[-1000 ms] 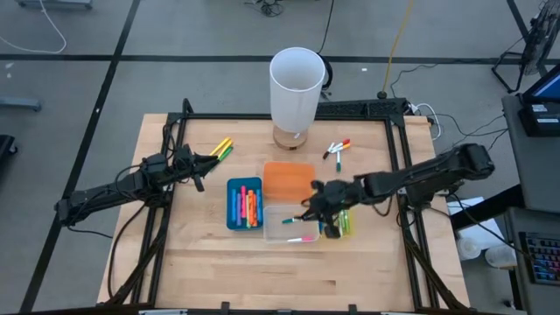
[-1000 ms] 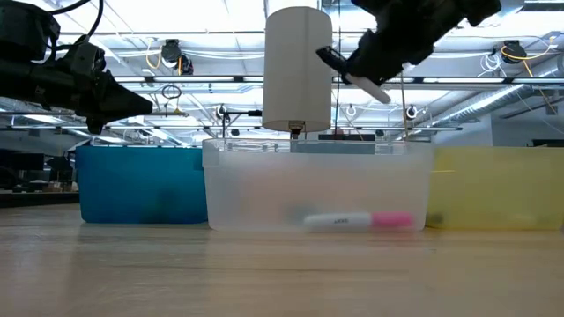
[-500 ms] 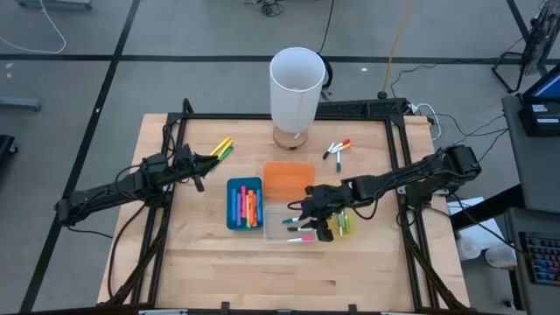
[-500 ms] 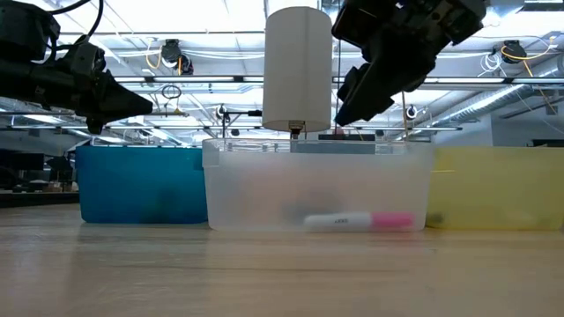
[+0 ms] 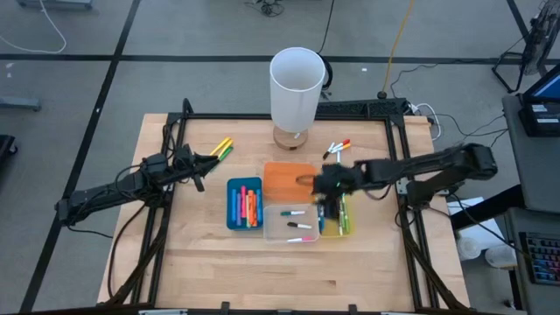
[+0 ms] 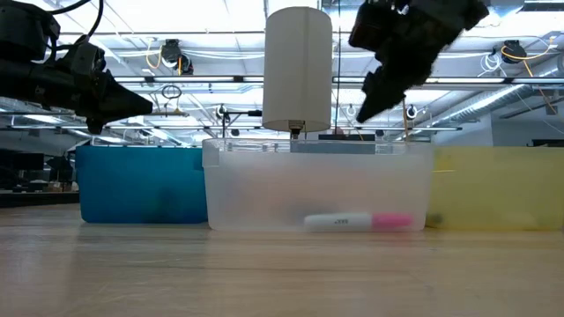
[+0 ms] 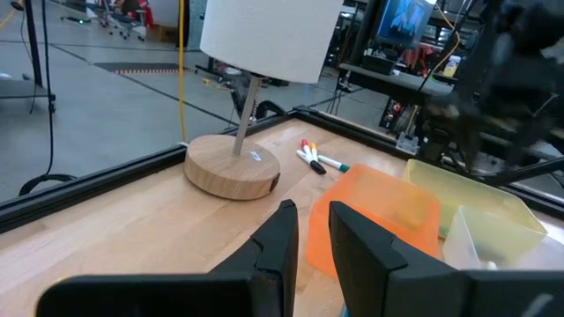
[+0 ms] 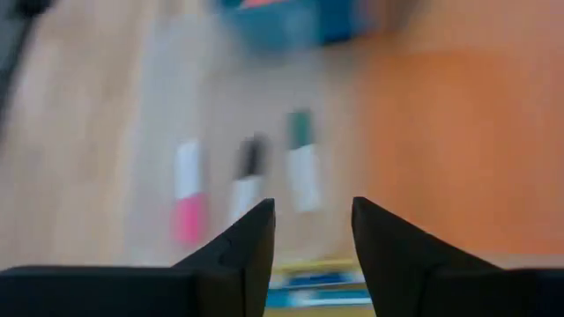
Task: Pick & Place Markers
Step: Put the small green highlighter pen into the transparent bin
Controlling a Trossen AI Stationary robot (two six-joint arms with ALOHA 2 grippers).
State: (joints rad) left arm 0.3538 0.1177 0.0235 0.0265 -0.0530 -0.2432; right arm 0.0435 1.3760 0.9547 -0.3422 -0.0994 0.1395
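Three white markers, capped green (image 5: 293, 213), black (image 5: 297, 226) and pink (image 5: 302, 237), lie flat in the clear bin (image 5: 273, 229). The right wrist view shows them blurred, the pink one (image 8: 187, 207) among them. My right gripper (image 5: 322, 194) (image 8: 313, 220) hangs open and empty above the orange bin's right edge. Loose markers lie on the table at the far left (image 5: 220, 147) and far right (image 5: 337, 149). My left gripper (image 5: 201, 166) (image 7: 313, 233) waits level at the left, fingers a little apart, holding nothing.
A blue bin (image 5: 233, 210) holds pink and orange markers. The orange bin (image 5: 287, 179) sits behind the clear one. A yellow bin (image 5: 347, 226) holds green and yellow markers. A white lamp (image 5: 297, 83) on a wooden foot stands at the far middle. Bare wood lies toward the near edge.
My right gripper has opened and let go of a white marker, which now lies in the clear bin between the two others. The gripper has then swung toward the far edge and slightly right, from over the clear bin to the orange bin's right edge.
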